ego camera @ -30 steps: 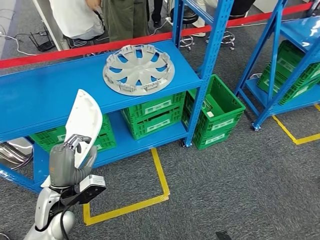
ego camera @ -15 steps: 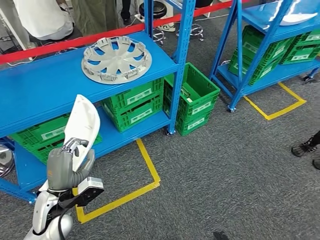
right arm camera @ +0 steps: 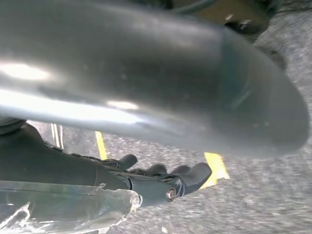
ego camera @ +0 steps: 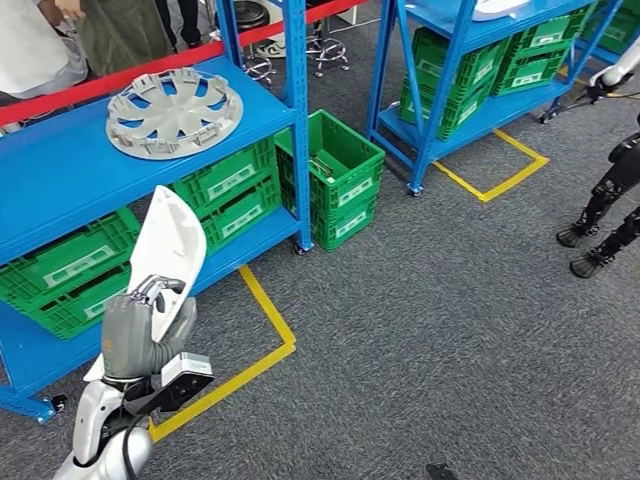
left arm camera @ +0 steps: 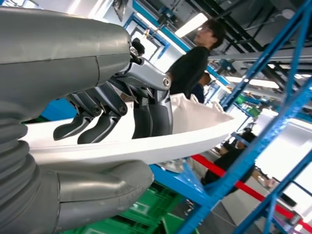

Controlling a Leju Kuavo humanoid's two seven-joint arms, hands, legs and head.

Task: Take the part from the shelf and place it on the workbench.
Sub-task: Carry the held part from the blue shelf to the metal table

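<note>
Left hand: the left hand (ego camera: 140, 335) is gripping the white part (ego camera: 167, 248), fingers (left arm camera: 152, 114) clamped over one face and the thumb (left arm camera: 99, 187) pressing the other, the part rising upright above the knuckles.
Right hand: the right hand (right arm camera: 162, 178) is hanging over the grey carpet (right arm camera: 257, 204), fingers loosely curled with nothing in them, as far as I can judge.
Carrying: I reckon the grip wants holding firm and the part level while turning, since no workbench is in sight.
Beyond the fingertips: the blue shelf (ego camera: 53, 175) is carrying a silver wheel cover (ego camera: 173, 110), green crates (ego camera: 226, 195) below it.
Further off: another robot's legs (ego camera: 604, 215) are standing across the walking path, and people (ego camera: 45, 40) are standing behind the red rail (ego camera: 113, 80).
</note>
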